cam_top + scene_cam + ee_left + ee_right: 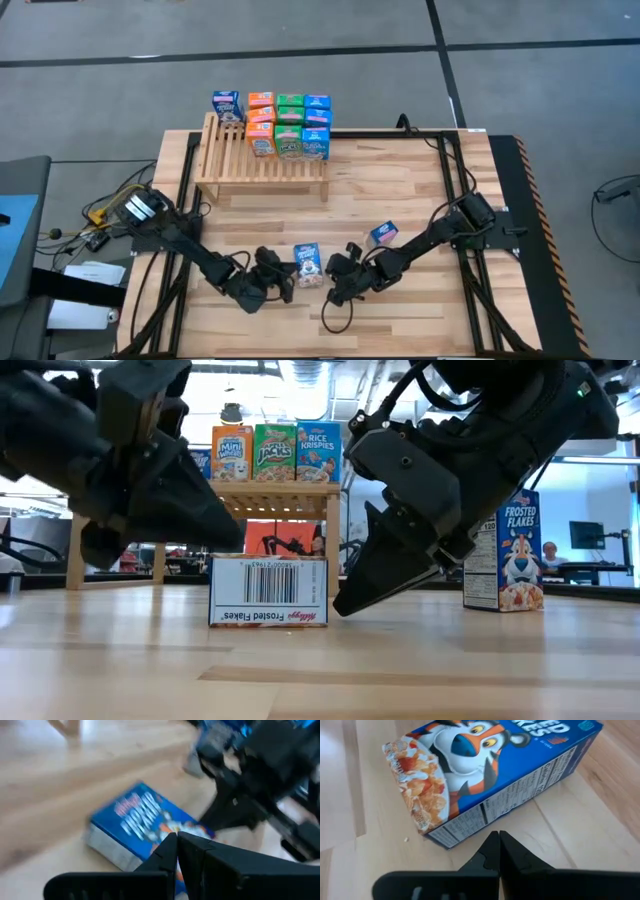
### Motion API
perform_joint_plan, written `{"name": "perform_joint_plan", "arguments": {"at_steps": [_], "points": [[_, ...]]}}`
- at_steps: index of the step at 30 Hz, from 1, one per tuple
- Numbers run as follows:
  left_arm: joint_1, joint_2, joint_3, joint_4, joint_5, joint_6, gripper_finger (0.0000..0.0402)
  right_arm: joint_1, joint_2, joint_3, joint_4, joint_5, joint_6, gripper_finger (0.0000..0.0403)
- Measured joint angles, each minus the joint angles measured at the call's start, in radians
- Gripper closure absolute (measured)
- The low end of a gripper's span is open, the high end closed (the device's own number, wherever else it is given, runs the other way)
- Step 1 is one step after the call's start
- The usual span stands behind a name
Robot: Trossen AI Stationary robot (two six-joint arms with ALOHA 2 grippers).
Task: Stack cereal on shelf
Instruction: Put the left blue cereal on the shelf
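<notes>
**Near the front edge, two closed grippers flanked a fallen box**

Between the two arms, close to the table's (400, 200) front edge, a Frosted Flakes box (307, 264) lay flat on its back, printed front up. In the low view its barcoded bottom flap faced the camera. The left gripper (285, 283) sat just beside it on one side and the right gripper (338, 285) on the other — each with its fingers pressed together and gripping nothing. Both wrist views showed the fingertips meeting in a point, aimed at the box's edge rather than straddling it. That posture reads as nudging or levering rather than grasping: a flat box offers no easy faces to pinch, so tipping or squaring it up between two closed tips would likely come first.

A second Frosted Flakes box (383, 233) stood upright on the table near the right arm, apart from the first, also waiting.

At the table's far side stood the slatted wooden shelf (262, 160). Its back edge already carried a tight block of cereal boxes (289, 125) — orange, green and blue, stacked in rows — with one more blue box (226, 105) at the left end. By my reading the job was mostly done, with these two boxes left.
</notes>
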Motion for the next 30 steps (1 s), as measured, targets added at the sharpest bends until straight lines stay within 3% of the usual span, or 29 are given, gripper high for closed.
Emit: {"name": "perform_joint_plan", "arguments": {"at_steps": [11, 21, 30], "points": [[0.005, 0.057, 0.0, 0.03, 0.047, -0.001, 0.0401, 0.0, -0.001, 0.001, 0.002, -0.017, -0.009, 0.0387], [-0.041, 0.057, 0.0, -0.084, 0.014, -0.165, 0.0401, 0.0, -0.002, 0.001, 0.003, -0.018, -0.03, 0.0379], [-0.028, 0.056, 0.0, -0.094, 0.033, -0.121, 0.0401, -0.032, -0.002, 0.0, 0.101, -0.03, -0.122, 0.0379]]}}
